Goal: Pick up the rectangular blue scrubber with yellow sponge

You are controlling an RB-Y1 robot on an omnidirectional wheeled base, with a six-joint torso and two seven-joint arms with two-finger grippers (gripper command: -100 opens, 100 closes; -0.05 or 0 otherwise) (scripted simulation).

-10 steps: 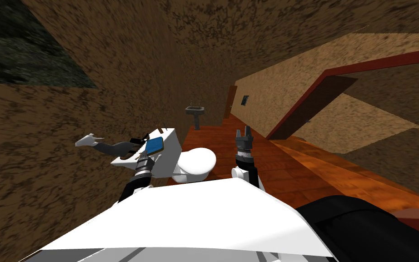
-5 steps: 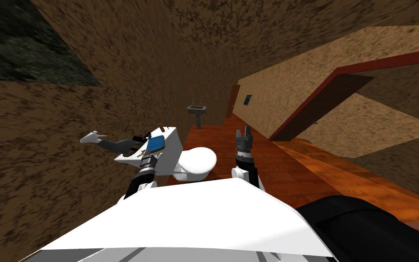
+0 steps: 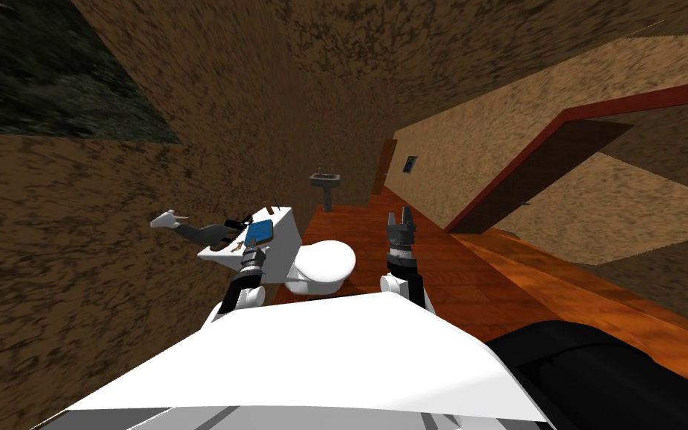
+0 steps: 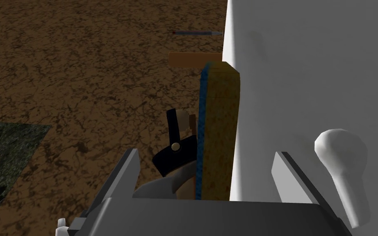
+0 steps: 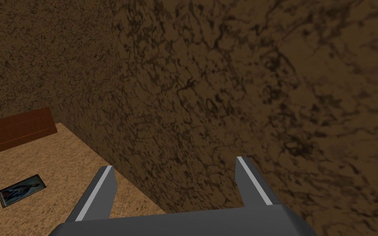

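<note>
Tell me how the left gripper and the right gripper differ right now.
The left gripper is at the white toilet tank; the right gripper hangs over the red-brown floor. The rectangular blue scrubber with yellow sponge lies between the left gripper's fingers, ungripped; nothing lies between the right gripper's. Both are open.

Head camera looks slightly down and forward along the room, the toilet tank left of centre. Left wrist camera views that tank and the scrubber closely; right wrist camera faces a wall.
</note>
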